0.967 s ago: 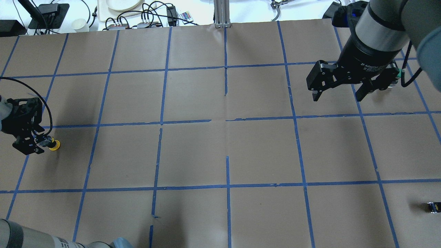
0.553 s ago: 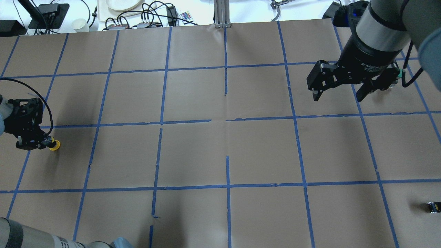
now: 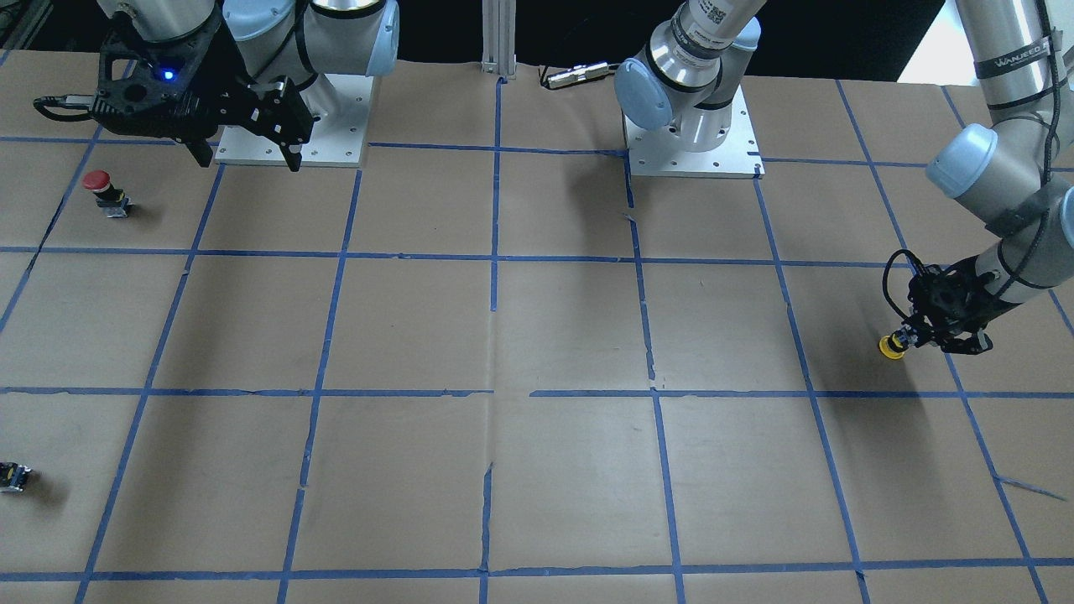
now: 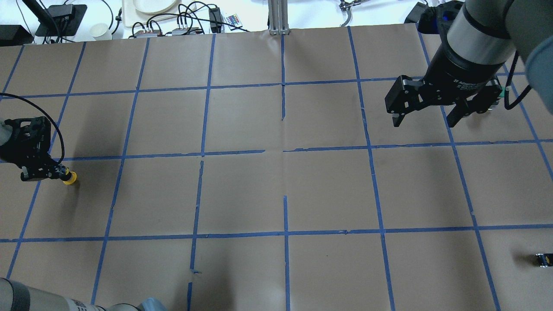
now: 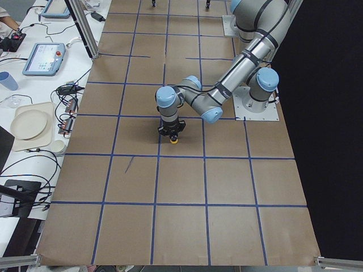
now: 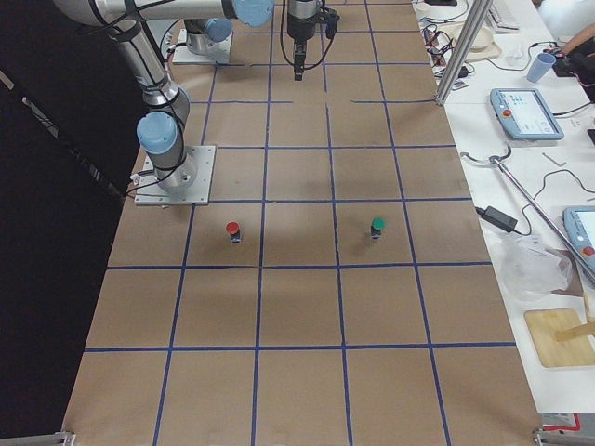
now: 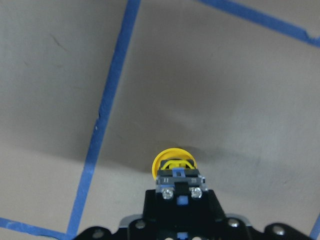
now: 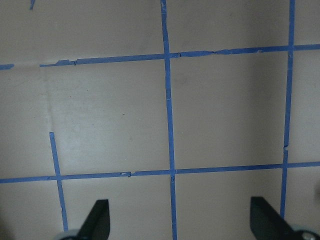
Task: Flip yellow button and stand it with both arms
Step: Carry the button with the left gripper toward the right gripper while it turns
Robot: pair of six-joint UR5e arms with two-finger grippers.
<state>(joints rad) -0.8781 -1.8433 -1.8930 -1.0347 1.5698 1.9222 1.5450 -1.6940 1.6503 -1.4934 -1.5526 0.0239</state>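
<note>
My left gripper (image 4: 55, 173) is clamped on the grey-and-black base of the yellow button (image 4: 69, 178). In the left wrist view the two fingers (image 7: 178, 197) pinch the block, showing two screw heads and a blue tab, with the yellow cap (image 7: 173, 160) pointing away from the gripper toward the paper. From above, the button sits at the far left edge of the frame at mid height, cap jutting right from the fingertips, just below a blue tape line. I cannot tell whether the cap touches the table (image 4: 242, 190). In the front-facing view it is at the right edge (image 3: 891, 347). My right gripper (image 4: 423, 123) hangs at the upper right of the overhead frame, jaws wide apart and holding nothing. Its wrist view shows only the two fingertips (image 8: 97, 222) over taped brown paper. I can read no print on its body. Lettering on the left arm at the front view's upper right is unclear. A red button (image 3: 99, 186) stands at that view's upper left, and a small dark part (image 4: 542, 259) lies at the overhead's lower right.
</note>
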